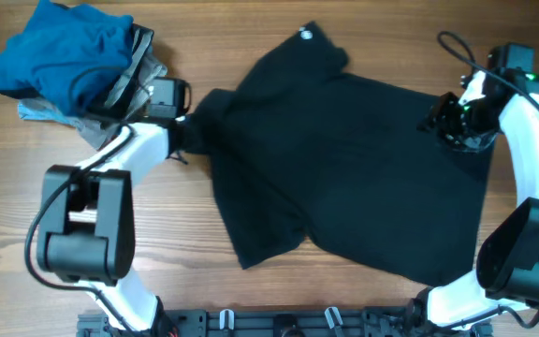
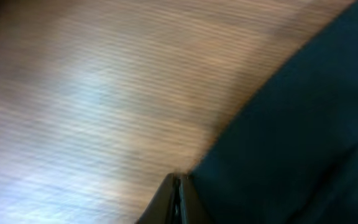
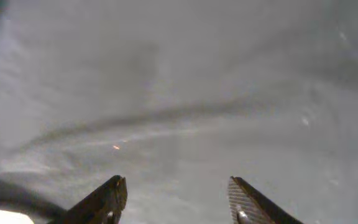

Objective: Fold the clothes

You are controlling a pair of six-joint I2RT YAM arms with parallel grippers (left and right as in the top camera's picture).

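The black T-shirt (image 1: pixel 344 168) lies spread and rumpled across the middle and right of the table, with a small white tag (image 1: pixel 305 36) at its top edge. My left gripper (image 1: pixel 187 131) is at the shirt's left edge, shut on the fabric; in the left wrist view its fingers (image 2: pixel 179 196) are pressed together at the edge of the shirt (image 2: pixel 303 137). My right gripper (image 1: pixel 438 120) is over the shirt's upper right part. In the right wrist view its fingers (image 3: pixel 178 196) are wide open above the fabric (image 3: pixel 179 93), holding nothing.
A bright blue garment (image 1: pixel 59 51) lies bunched on a grey one (image 1: pixel 138 70) at the table's back left, close behind my left arm. Bare wood (image 1: pixel 157 253) shows left of the shirt and along the front.
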